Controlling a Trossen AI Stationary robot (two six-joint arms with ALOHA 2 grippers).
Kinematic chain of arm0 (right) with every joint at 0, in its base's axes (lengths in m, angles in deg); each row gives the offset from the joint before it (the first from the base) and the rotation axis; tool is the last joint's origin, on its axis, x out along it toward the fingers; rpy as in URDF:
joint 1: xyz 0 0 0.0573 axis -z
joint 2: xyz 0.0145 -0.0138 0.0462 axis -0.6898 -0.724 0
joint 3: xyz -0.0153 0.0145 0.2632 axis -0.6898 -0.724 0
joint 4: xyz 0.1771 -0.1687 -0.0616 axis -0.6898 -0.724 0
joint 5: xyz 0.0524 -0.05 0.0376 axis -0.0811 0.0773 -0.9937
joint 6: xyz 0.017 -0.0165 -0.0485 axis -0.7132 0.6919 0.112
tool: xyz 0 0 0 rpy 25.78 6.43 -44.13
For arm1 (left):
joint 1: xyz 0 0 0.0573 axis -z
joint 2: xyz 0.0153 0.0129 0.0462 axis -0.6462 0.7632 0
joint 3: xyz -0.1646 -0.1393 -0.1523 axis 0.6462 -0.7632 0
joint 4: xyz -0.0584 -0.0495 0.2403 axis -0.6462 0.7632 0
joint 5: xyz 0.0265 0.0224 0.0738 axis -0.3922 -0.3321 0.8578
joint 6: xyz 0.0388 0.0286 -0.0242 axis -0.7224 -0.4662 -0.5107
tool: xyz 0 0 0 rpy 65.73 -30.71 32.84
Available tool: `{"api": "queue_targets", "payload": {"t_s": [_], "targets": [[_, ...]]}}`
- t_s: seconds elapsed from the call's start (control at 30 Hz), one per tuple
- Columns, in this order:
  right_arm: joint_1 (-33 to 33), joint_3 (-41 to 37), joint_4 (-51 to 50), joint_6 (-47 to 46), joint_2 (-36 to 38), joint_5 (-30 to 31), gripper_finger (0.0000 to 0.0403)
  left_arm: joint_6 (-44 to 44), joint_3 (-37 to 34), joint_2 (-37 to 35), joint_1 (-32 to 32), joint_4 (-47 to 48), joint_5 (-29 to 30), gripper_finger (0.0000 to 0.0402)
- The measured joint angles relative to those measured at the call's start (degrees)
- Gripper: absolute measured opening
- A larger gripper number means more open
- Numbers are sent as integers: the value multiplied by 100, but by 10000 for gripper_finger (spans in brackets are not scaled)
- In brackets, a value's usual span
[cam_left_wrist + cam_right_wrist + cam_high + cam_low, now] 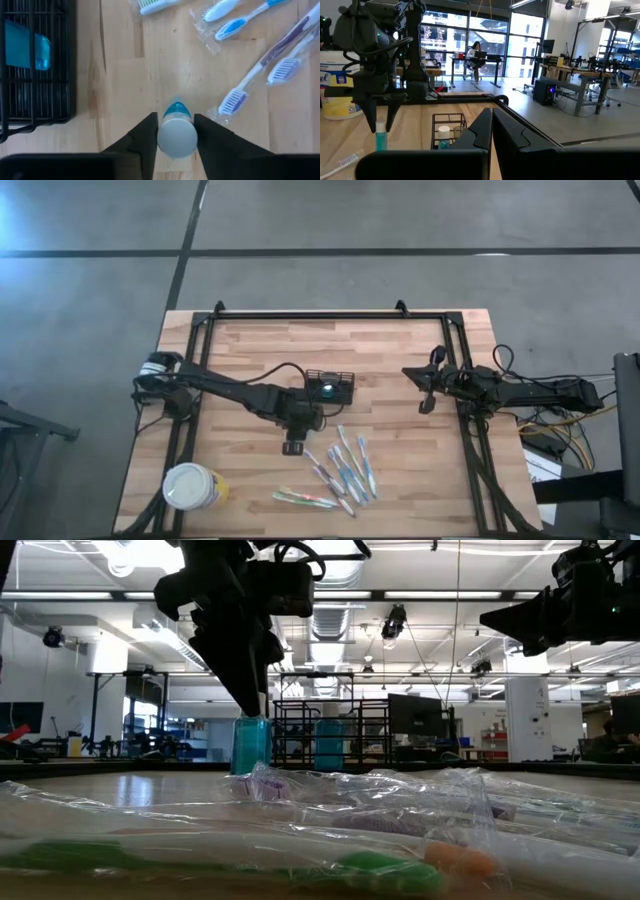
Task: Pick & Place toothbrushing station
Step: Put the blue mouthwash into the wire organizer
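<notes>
Left gripper, mid-table, pinches an upright teal tube just beside the black mesh caddy. The caddy looks light, stiff and open-weave: best taken by its rim wire. Wrapped toothbrushes lie near. Right gripper waits at the right edge, pressed together.

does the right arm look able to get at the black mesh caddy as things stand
Probably yes. The caddy sits mid-table with bare wood on the right arm's side. The right end effector waits shut at the table's right edge; the left end effector, around a small tube, stands beside the caddy.
</notes>
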Motion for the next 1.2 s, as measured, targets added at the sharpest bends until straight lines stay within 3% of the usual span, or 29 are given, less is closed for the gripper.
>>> {"api": "queue_targets", "payload": {"t_s": [0.1, 0.3, 0.47, 0.7, 1.0, 1.2], "targets": [[0, 0, 0, 0, 1, 0, 8, -123, 0, -2, 2, -1, -2, 99], [0, 0, -2, 8, 1, 0, 8, -330, 34, -65, 2, 35, -3, 99], [3, 3, -7, 24, -8, -2, 8, -517, 94, -546, 2, 63, -7, 99], [4, 7, -37, 24, -36, -4, 8, -702, -450, -2094, -30, -140, -14, 99], [2, 7, 36, 9, -32, -4, 8, -5, -2324, -4622, -218, -878, 428, 99], [2, 7, 62, 0, -32, -4, 8, 256, -3321, -5938, -264, -1292, 584, 99]]}}
